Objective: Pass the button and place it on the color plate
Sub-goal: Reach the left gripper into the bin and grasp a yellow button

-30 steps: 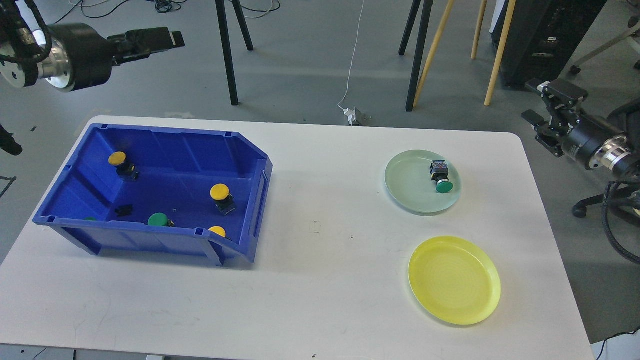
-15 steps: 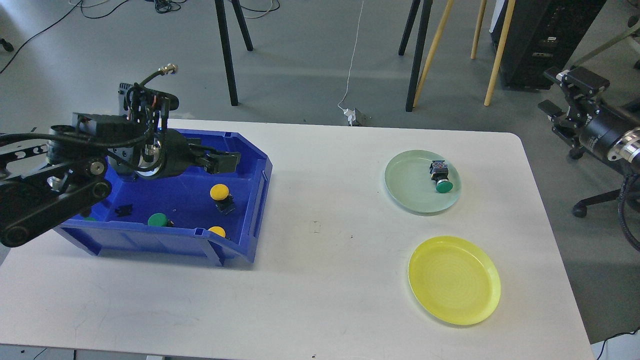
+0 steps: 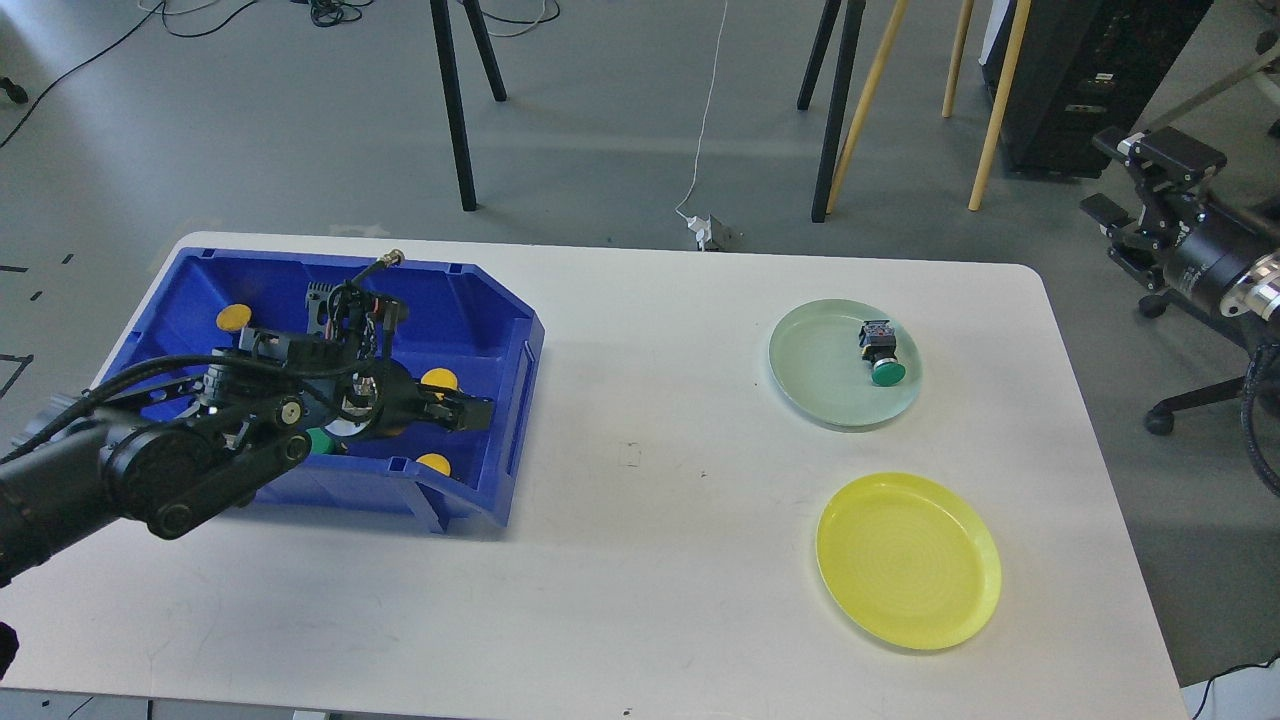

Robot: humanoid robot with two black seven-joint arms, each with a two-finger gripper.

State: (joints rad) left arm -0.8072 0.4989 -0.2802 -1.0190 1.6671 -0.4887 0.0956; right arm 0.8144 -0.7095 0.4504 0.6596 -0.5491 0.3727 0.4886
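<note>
One green button (image 3: 884, 370) sits on the green plate (image 3: 815, 390); my left hand (image 3: 470, 412) (grip unclear) reaches beside a yellow button (image 3: 438, 379).

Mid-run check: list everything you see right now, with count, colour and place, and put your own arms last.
bin: 1, blue, left side of the table
yellow buttons: 3 visible, in the bin; one at the back left, one beside the left gripper, one at the front lip
green button in bin: 1, mostly hidden behind the left arm
green plate: 1, pale green, right rear of the table
green button on plate: 1, lying on its side
yellow plate: 1, right front, nothing on it
table: 1, white
left gripper: black, down inside the bin, jaw state unclear
right gripper: black, off the table's right edge, jaw state unclear
</note>
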